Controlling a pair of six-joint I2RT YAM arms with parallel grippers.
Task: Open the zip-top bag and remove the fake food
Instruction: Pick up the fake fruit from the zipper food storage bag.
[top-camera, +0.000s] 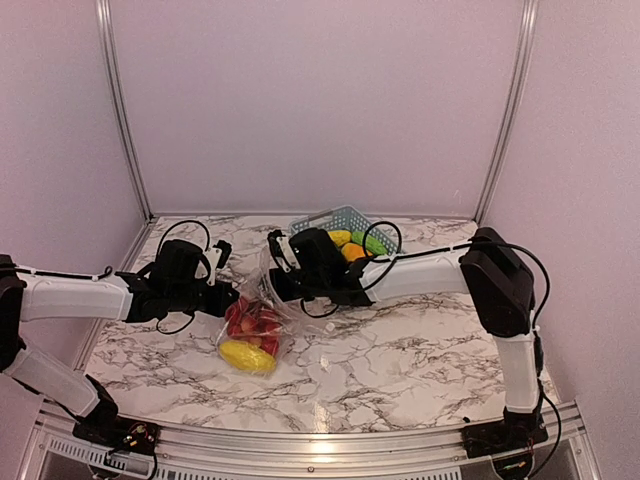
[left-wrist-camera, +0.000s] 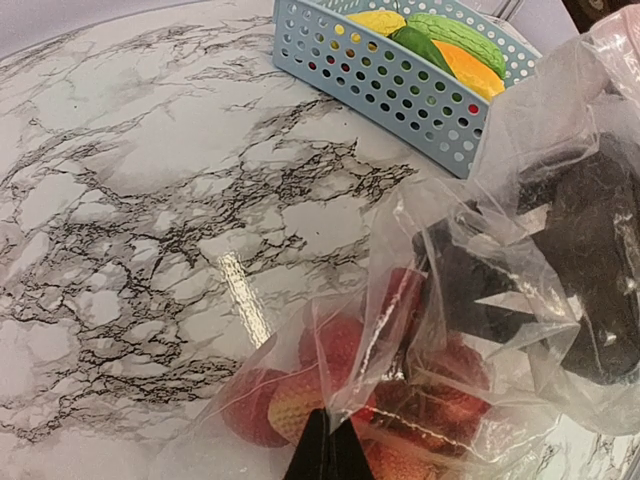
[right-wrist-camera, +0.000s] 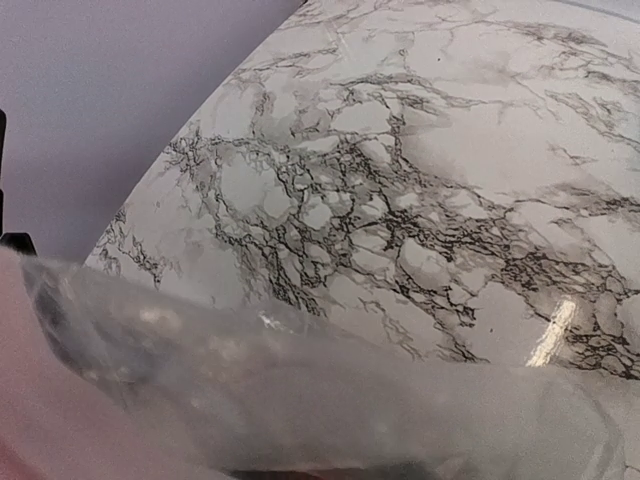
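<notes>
Zip-top bag (left-wrist-camera: 420, 230): large, clear, crinkly plastic. It lies on the bench between your two arms, left of centre, with its upper edge lifted off the surface.
Fake food (top-camera: 250, 320): small red toy fruits and a yellow corn-like piece (top-camera: 247, 356) at the near end, all inside the bag.
Left fingers (left-wrist-camera: 315, 460): pressed together on a fold of the bag's film, just above the red fruits.
Right fingers (left-wrist-camera: 465, 285): you see them only as dark shapes through the plastic at the bag's far edge, and you cannot tell how wide they stand.
Basket (top-camera: 335, 218): blue-grey perforated plastic, just behind your right wrist, holding yellow, green and orange toy pieces.
Bench (top-camera: 420, 340): white marble pattern with dark veins.
</notes>
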